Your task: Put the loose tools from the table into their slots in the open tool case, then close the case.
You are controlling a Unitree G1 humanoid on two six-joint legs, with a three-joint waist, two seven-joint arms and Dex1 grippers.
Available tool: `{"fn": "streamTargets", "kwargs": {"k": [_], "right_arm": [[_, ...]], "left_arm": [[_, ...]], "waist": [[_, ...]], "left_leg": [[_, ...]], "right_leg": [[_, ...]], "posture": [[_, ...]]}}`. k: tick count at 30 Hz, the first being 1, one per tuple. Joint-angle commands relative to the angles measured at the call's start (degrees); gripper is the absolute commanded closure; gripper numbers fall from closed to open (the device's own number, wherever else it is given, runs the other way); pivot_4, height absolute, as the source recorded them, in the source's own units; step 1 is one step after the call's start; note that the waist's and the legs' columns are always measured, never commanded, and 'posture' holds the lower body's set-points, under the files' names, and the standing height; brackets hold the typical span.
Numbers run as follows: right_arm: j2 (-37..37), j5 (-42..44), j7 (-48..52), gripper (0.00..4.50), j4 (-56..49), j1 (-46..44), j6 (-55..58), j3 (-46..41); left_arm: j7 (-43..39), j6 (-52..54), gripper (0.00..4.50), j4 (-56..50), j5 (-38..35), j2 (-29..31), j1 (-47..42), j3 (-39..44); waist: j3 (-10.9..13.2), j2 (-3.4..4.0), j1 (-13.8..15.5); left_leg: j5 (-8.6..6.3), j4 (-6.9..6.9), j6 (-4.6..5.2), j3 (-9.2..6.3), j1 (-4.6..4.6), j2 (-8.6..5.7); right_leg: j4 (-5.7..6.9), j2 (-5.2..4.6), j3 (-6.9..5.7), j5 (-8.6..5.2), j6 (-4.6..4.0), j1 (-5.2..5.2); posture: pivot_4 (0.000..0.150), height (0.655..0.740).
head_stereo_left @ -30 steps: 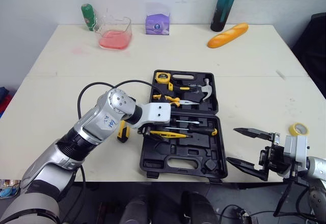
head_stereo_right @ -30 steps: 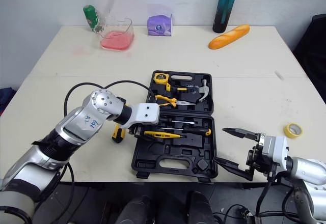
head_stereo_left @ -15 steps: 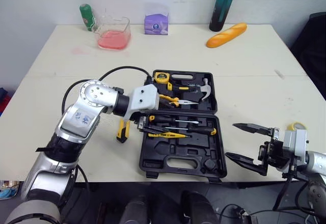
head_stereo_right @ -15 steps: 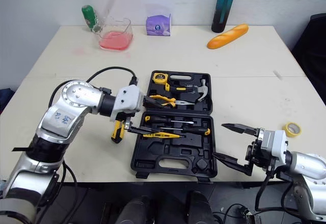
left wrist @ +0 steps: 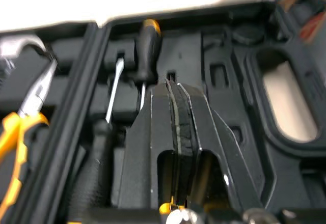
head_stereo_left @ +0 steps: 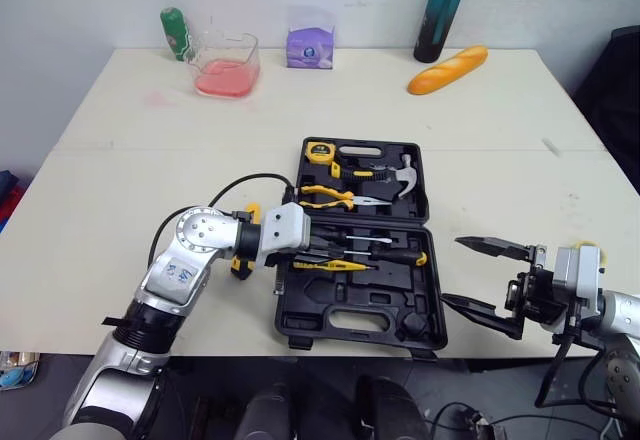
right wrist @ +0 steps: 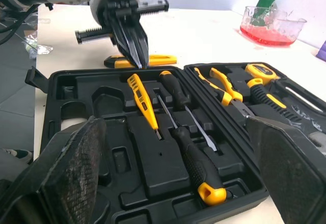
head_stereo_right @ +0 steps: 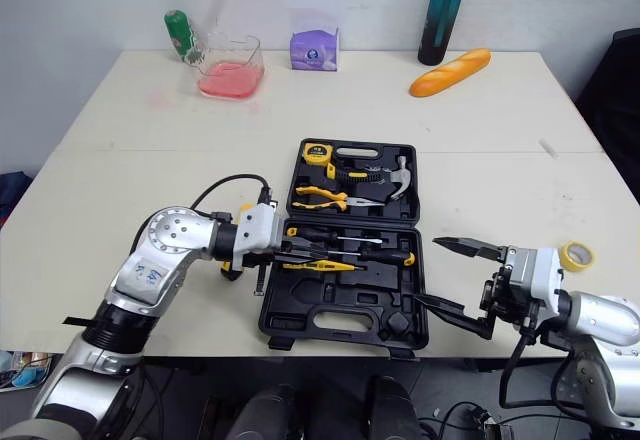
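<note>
Tabletop: cream; tool case lies open near the front edge.
Right end effector: spread wide, empty, off the case's near right corner.
Left end effector: pinched closed, empty, tips over the case's left edge.
Yellow-black tool: on the tabletop just left of the case, probably the next pick.
Far: bread is well clear; tape roll is beside the right end effector.

lab-like room, pale table, bare wall

A cream table stands against a plain pale grey wall.
</note>
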Motion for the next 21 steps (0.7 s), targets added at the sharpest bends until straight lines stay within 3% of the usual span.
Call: {"fn": "streamTargets", "kwargs": {"k": [1, 16, 21], "right_arm": [[-0.72, 0.67, -0.28, 0.00, -0.94, 1.19, -0.32, -2.20], [-0.30, 0.80, -1.51, 0.00, -2.14, 3.75, -0.83, -2.39], [0.04, 0.78, -1.34, 0.00, -1.99, 4.91, -1.48, -2.43]], "left_arm": [[0.26, -1.06, 4.43, 0.97, 2.11, 0.29, -0.38, -1.58], [1.84, -0.31, 4.43, 7.68, 5.90, -0.51, -0.51, -3.62], [1.83, 5.24, 4.43, 9.02, 9.69, 0.62, -0.88, -7.21]], "waist": [[0.00, 0.00, 0.00], [0.00, 0.00, 0.00], [-0.03, 0.01, 0.05]], "left_leg": [[0.00, 0.00, 0.00, 0.00, -0.01, 0.01], [-0.02, -0.01, 0.02, 0.01, 0.01, -0.02], [-0.03, -0.01, 0.03, 0.01, 0.08, -0.06]], "right_leg": [[0.00, 0.00, -0.01, 0.00, 0.00, 0.00], [-0.02, -0.26, -0.03, 0.00, 0.01, 0.01], [-0.02, -0.39, -0.12, 0.00, 0.01, 0.07]], "posture": [[0.150, 0.7349], [0.150, 0.7349], [0.150, 0.7349]]}}
